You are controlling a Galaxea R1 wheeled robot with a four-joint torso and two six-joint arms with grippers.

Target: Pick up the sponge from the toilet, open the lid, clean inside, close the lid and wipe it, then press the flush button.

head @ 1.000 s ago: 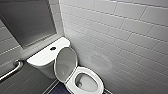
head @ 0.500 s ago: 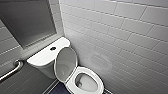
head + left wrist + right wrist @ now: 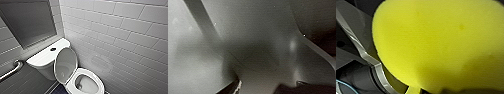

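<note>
Yellow sponge (image 3: 441, 45) looms right up against the right wrist camera. The right pincer grips it, and the left pincer is wide open. Over on the toilet (image 3: 98, 76), the lid (image 3: 65, 63) stands raised at ten o'clock of the bowl (image 3: 86, 84), with the flush button (image 3: 53, 49) beyond on the tank top (image 3: 41, 57).

Place: bathroom | Evidence: toilet (image 3: 82, 80), tiled walls (image 3: 120, 32), grab bar (image 3: 11, 70)
</note>
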